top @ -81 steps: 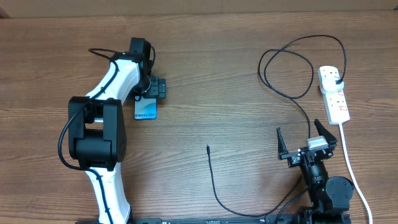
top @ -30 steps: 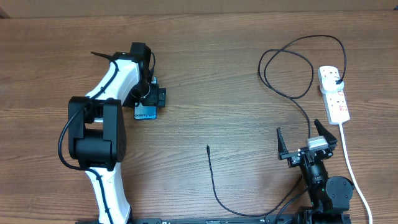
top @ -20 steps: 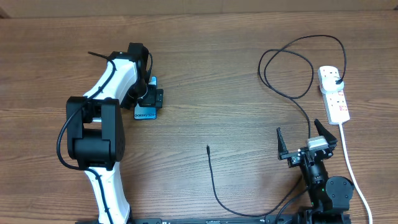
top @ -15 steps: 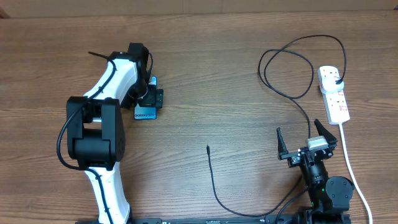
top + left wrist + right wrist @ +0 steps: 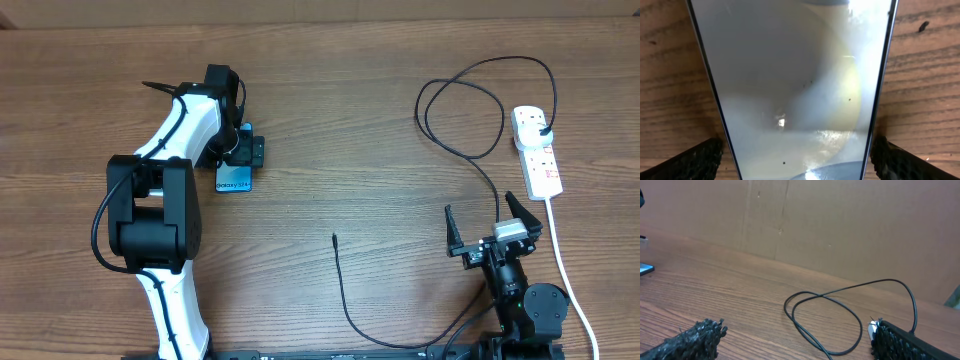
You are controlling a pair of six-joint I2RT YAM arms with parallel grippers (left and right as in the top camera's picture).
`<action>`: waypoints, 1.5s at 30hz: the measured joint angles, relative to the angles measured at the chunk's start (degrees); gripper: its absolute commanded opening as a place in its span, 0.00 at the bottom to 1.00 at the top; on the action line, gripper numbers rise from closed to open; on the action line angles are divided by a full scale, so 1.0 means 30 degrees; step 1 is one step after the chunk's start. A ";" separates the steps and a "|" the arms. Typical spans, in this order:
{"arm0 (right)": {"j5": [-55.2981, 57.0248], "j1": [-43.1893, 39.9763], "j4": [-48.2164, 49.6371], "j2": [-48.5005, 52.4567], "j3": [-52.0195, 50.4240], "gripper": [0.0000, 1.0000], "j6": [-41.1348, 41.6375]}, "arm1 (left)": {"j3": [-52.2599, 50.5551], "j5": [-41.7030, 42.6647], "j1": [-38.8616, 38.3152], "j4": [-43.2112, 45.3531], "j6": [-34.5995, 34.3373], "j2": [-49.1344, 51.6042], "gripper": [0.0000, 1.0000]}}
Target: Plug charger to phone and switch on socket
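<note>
The phone [image 5: 234,180] lies flat on the wooden table at the left, its "Galaxy" end toward me. My left gripper [image 5: 241,150] is down over it. In the left wrist view the phone's pale screen [image 5: 800,75] fills the frame and the left gripper [image 5: 797,157] is open, one finger close beside each long edge. The charger cable [image 5: 345,300] is thin and black; its free tip [image 5: 334,238] lies mid-table and its plug [image 5: 541,127] sits in the white socket strip [image 5: 535,150] at the far right. My right gripper [image 5: 493,228] is open and empty, near the front.
The cable's loop [image 5: 460,110] lies left of the strip and also shows in the right wrist view [image 5: 861,328]. The strip's white cord [image 5: 562,270] runs down the right side past my right arm. A cardboard wall [image 5: 840,225] stands behind the table.
My left gripper has shifted slightly toward me over the phone. The phone, cable and right arm have not moved.
</note>
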 measured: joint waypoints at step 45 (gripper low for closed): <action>-0.0007 -0.0007 0.0000 0.0000 0.0000 1.00 -0.0007 | 0.3271 0.0204 0.0000 -0.2390 0.1231 0.2076 1.00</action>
